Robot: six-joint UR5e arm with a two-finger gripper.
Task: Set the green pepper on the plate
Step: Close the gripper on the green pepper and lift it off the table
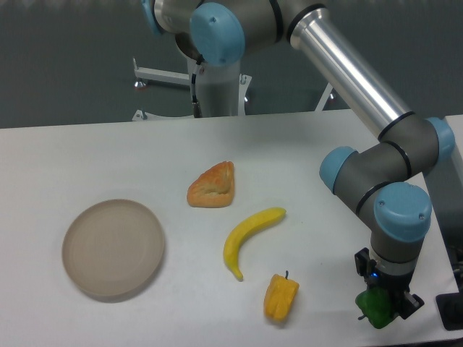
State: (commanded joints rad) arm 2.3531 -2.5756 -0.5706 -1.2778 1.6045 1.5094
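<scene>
The gripper [381, 307] is hiding much of the pepper [373, 306]; its fingers are blocking any view of their contact.

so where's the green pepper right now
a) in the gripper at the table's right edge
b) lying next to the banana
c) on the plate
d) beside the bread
a, the green pepper sits between the fingers of the gripper far right, while the plate on the left is bare.

Glossy green pepper [375, 306] sits between the gripper [379, 312] fingers, partly hidden; beige round plate [113, 249] far off, empty, flat.
</scene>
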